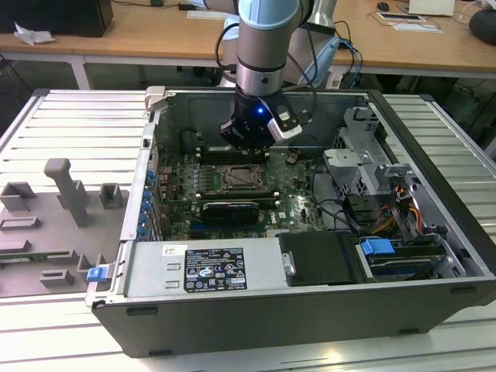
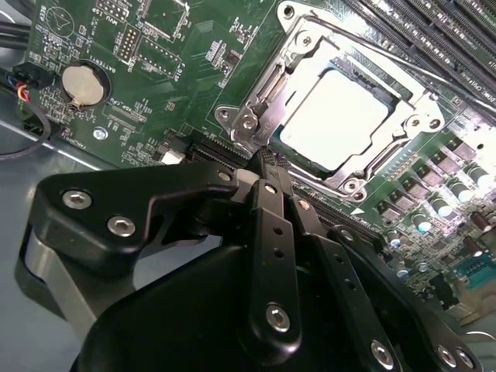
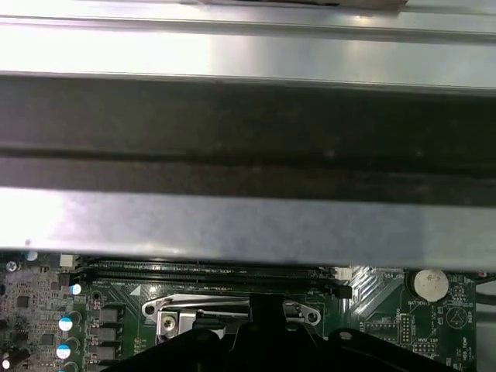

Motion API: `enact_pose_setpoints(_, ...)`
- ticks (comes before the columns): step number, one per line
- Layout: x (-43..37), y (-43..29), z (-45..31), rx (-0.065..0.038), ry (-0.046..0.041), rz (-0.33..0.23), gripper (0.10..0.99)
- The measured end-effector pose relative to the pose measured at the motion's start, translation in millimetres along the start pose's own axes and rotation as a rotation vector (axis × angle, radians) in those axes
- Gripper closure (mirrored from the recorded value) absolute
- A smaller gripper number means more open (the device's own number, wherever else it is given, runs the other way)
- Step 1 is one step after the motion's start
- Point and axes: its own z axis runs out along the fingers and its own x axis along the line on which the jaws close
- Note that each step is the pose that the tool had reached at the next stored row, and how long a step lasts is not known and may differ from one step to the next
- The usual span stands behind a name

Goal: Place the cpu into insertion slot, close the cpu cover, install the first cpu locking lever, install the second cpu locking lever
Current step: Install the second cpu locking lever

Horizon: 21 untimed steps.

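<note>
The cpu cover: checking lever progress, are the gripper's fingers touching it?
Cannot tell. In the second wrist view the fingers end at the cpu cover's edge, hiding any contact or gap.

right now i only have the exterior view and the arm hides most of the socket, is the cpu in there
Observer: Yes. In the second wrist view the cpu lies flat in the insertion slot, pale face up.
Operator: and the cover, up or down
Observer: Down. The cpu cover lies flat around the chip, which shows through its window.
Operator: where's the gripper tip against all that
Observer: The gripper points at the socket's edge on the side toward the coin battery, not over the chip.
</note>
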Motion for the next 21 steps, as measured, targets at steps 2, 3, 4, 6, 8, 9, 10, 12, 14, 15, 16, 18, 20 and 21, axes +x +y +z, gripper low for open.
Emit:
enact_pose_setpoints(2,0.1,-2.6,-0.2,0.0,0.0,0.0,0.98)
enact_pose_setpoints(3,0.1,-4.5,-0.3,0.0,0.0,0.0,0.98)
enact_pose_setpoints(4,0.2,-5.1,-0.4,0.0,0.0,0.0,0.98)
enact_pose_setpoints(6,0.2,-6.0,-0.4,0.0,0.0,0.0,0.98)
enact_pose_setpoints(8,0.2,-6.1,-2.2,0.0,0.0001,0.0,0.98)
enact_pose_setpoints(9,0.2,-6.0,-4.2,0.0,0.0,0.0,0.98)
enact_pose_setpoints(10,0.2,-5.7,-7.6,0.0,0.0,0.0,0.98)
enact_pose_setpoints(12,0.1,-5.0,-19.6,0.0,0.0001,0.0,0.98)
enact_pose_setpoints(14,0.1,-6.2,-19.8,0.0,0.0,0.0,0.98)
enact_pose_setpoints(15,0.2,-8.6,-20.0,0.0,0.0,0.0,0.98)
enact_pose_setpoints(16,0.3,-10.3,-20.2,0.0,0.0,0.0,0.98)
enact_pose_setpoints(18,0.4,-12.4,-20.3,0.0,0.0,0.0,0.98)
enact_pose_setpoints(20,0.4,-13.5,-20.4,0.0,0.0,0.0,0.98)
enact_pose_setpoints(21,0.5,-14.1,-20.5,0.0,0.0,0.0,0.98)
